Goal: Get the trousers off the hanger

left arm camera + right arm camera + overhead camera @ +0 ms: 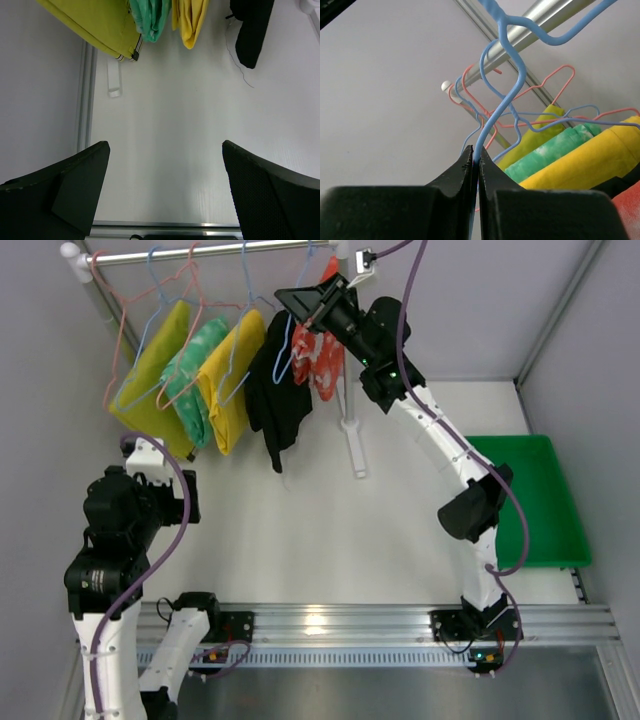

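Note:
The red-orange trousers (318, 362) with small white pattern hang on a blue wire hanger (502, 95) at the right end of the rail (220, 252). The black trousers (276, 392) hang just left of them; their lower end shows in the left wrist view (252, 30). My right gripper (476, 162) is shut on the blue hanger's wire, high up by the rail (540, 20), above the red-orange pair (627, 212). My left gripper (165, 150) is open and empty, low at the left, facing the white table.
Two yellow pairs (155, 365) (232, 380) and a green patterned pair (192, 375) hang left on pink and blue hangers. A green tray (540, 500) sits at the right. A white rack post stands at the right end of the rail, its foot (352, 445) by the middle.

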`<state>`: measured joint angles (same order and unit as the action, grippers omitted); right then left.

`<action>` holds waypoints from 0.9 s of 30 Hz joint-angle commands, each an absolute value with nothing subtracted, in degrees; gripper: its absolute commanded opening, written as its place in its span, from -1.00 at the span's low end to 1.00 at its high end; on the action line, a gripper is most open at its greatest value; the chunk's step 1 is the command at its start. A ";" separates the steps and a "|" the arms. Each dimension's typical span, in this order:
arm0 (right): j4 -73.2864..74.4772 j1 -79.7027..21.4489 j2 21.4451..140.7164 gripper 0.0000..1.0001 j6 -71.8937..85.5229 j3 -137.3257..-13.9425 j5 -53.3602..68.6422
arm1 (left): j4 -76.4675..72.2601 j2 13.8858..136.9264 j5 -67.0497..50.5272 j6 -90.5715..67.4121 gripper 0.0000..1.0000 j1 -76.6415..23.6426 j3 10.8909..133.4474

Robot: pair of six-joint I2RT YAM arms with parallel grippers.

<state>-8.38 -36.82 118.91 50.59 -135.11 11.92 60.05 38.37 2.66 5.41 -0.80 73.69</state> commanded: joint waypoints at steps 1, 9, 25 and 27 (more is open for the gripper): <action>-22.59 -36.12 114.53 -1.00 47.54 -137.30 14.94 | 57.92 37.97 2.47 3.96 0.98 -0.35 73.74; -22.06 -36.91 107.41 -1.00 50.18 -126.31 21.70 | 55.46 35.15 -3.34 0.18 0.98 -0.44 74.70; -17.50 -38.50 88.96 -1.00 46.42 -106.80 26.19 | 49.93 42.10 -28.20 -8.17 0.98 -0.44 86.83; -16.61 -38.67 87.20 -1.00 45.88 -102.95 26.10 | 47.91 42.97 -30.49 -9.66 0.98 -0.44 89.10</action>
<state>-8.12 -37.76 93.69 50.98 -104.38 25.23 54.85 41.74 -23.20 -6.76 -0.80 85.25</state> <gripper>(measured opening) 0.025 0.990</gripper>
